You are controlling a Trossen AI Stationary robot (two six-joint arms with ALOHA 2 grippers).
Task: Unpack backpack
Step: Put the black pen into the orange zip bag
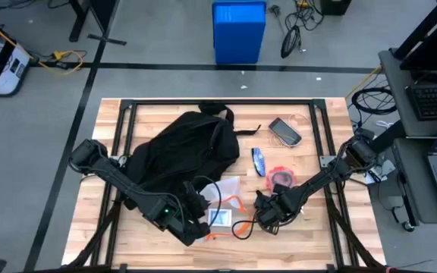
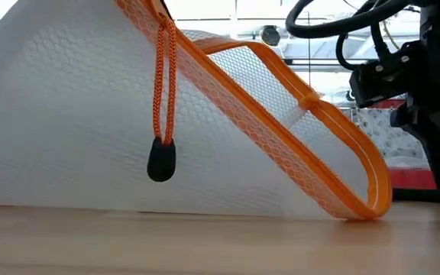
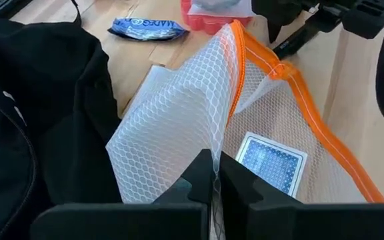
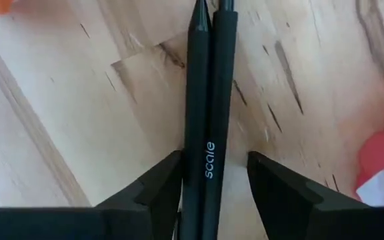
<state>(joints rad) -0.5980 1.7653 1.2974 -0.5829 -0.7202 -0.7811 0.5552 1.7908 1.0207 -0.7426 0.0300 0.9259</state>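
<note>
The black backpack (image 1: 184, 152) lies on the table's left half. My left gripper (image 3: 213, 183) is at its near right side, shut on a white mesh pouch with orange trim (image 3: 199, 113). A blue-patterned card box (image 3: 272, 163) shows inside the pouch. My right gripper (image 4: 209, 190), just right of the pouch (image 1: 222, 208), is open and points down at the table. Its fingers stand on either side of two black pens (image 4: 209, 100) that lie side by side on the wood, one marked "scale". My left gripper pinches the pouch's white mesh wall (image 3: 213, 150) between its two fingers, away from the orange zipper edge. How many layers it has cannot be told. The pouch is raised and tilted, with its orange-trimmed lower corner (image 2: 361, 208) resting on the table; the zipper pull (image 2: 161, 160) hangs free.
A blue packet (image 1: 259, 161), a red item (image 1: 281, 178) and a dark flat device (image 1: 285, 130) lie on the table right of the backpack. A blue bin (image 1: 239, 30) stands on the floor beyond the far edge. Bare wood shows at the near right.
</note>
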